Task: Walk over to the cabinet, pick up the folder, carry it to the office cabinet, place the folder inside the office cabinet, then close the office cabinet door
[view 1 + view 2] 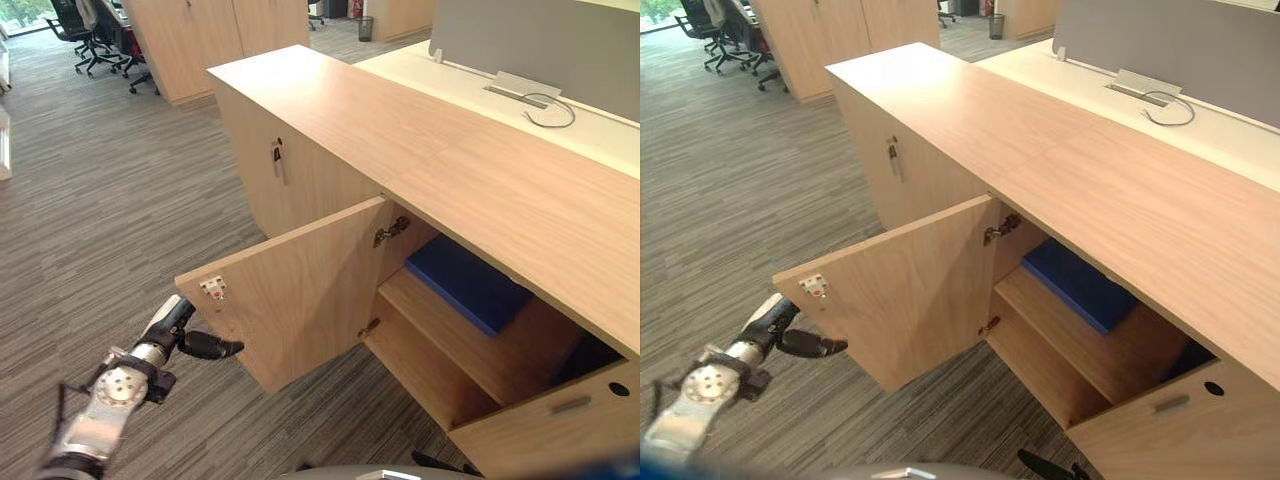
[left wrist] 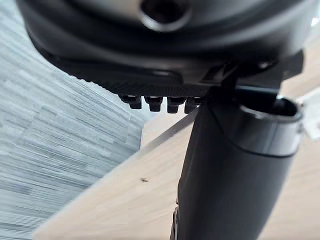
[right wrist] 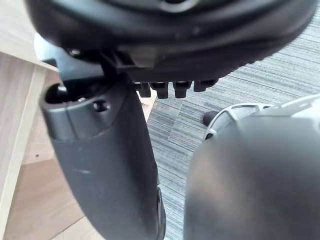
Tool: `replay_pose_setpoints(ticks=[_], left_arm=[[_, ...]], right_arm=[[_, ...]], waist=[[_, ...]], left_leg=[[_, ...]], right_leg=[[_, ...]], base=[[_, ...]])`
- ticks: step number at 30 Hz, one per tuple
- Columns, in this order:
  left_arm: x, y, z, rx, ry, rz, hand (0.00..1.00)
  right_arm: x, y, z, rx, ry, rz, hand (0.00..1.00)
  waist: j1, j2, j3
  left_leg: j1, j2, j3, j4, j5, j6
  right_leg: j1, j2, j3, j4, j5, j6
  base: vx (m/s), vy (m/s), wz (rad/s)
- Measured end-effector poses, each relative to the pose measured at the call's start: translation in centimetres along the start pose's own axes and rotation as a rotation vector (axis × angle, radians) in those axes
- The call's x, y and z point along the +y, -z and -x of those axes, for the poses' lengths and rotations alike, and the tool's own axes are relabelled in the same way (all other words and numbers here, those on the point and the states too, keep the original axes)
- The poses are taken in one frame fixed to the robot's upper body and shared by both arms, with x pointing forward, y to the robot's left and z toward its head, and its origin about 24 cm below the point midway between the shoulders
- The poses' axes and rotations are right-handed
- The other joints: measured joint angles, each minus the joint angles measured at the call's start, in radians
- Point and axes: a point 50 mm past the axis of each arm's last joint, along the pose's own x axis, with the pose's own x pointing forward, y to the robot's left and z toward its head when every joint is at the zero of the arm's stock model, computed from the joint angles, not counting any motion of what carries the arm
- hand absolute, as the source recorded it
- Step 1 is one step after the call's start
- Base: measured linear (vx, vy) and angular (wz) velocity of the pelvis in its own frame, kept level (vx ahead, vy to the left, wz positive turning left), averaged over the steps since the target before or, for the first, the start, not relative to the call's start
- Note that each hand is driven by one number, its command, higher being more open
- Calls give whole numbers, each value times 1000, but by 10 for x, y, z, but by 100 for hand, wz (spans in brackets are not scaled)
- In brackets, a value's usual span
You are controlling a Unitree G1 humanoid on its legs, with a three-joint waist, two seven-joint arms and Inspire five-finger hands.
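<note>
The office cabinet [image 1: 330, 110] stands with its door [image 1: 300, 290] swung well out over the grey carpet [image 1: 100, 200], a small metal catch plate [image 1: 213, 290] showing near the door's free upper corner and a hinge [image 1: 391, 231] at the inner edge. The blue folder [image 1: 465, 285] lies flat on the upper shelf [image 1: 470, 350] inside the open compartment, partly under the cabinet's top. The left hand [image 1: 178, 322] is low at the door's free edge – its fingers reach out to the outer side of the panel with the thumb standing out toward the door, and it grips nothing; the left wrist view shows the pale wood of the door just past the fingers. The right hand [image 3: 105, 160] shows in its own wrist view, relaxed and empty, beside a wooden panel and the carpet. Behind the cabinet runs a white bench [image 1: 600, 130] with a grey screen [image 1: 540, 40], and office chairs [image 1: 90, 35] stand far off.
</note>
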Motion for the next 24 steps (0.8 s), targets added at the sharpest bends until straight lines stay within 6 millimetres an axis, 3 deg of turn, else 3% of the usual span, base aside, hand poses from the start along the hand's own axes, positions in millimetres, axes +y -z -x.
replay_pose_setpoints(ticks=[1,3,5,8,10,11,14,15,18,21,23,24], left_arm=[[5,-7,7,8,116,-132,100],[6,-19,18,6,309,-234,100],[-7,-35,29,-17,509,-316,100],[-42,-95,47,-274,788,-382,100],[-48,-118,54,-395,835,-392,100],[-49,-163,71,-647,857,-432,100],[-43,-207,98,-920,830,-503,100],[-40,-217,107,-987,805,-550,100],[-35,-221,112,-1005,782,-578,100],[-33,-220,113,-981,785,-590,100],[-31,-220,115,-986,772,-581,100],[-29,-221,116,-990,760,-587,100]], right_arm=[[1,2,1,4,-9,31,100],[0,5,2,9,-27,82,100],[-3,7,3,7,-38,114,100],[-5,6,5,-12,-64,188,100],[-4,7,5,-11,-75,200,100],[0,12,6,-7,-90,216,100],[1,10,7,-28,-100,269,100],[-8,8,9,-41,-76,303,100],[-30,18,14,1,-36,339,100],[-45,33,20,70,-26,397,100],[-55,41,25,108,-38,473,100],[-62,56,32,186,-93,643,100]], waist=[[6,0,-4],[11,1,-7],[14,8,-13],[15,21,-27],[13,24,-32],[4,10,-43],[-23,12,-54],[-40,18,-65],[-47,38,-77],[-59,39,-77],[-73,28,-73],[-87,12,-72]], left_leg=[[0,0,2,0,-5,2],[-4,3,2,20,-25,7],[-16,11,2,63,-59,10],[-32,11,7,108,-93,22],[-31,8,11,109,-94,21],[-31,6,13,109,-94,21],[-28,6,13,107,-94,21],[-26,6,11,104,-93,21],[-13,0,12,81,-88,15],[23,-13,8,48,-76,6],[36,-17,6,39,-73,2],[40,-17,5,38,-73,1]], right_leg=[[0,-1,-5,0,6,1],[5,-5,-23,4,16,11],[9,-14,-46,11,24,9],[9,-31,-89,12,39,18],[8,-32,-94,7,42,16],[10,-32,-108,1,43,16],[12,-30,-110,0,42,15],[14,-29,-110,0,42,15],[20,-20,-109,-15,41,14],[56,-4,-109,-53,39,16],[69,4,-106,-67,37,18],[73,5,-103,-68,33,19]], base=[[0,0,0],[4,-5,4],[-1,4,3],[26,52,-8],[27,27,-10],[30,9,-6],[9,0,-1],[0,0,0],[-3,-25,-2],[-8,-54,2],[-3,-76,3],[6,-81,0]])
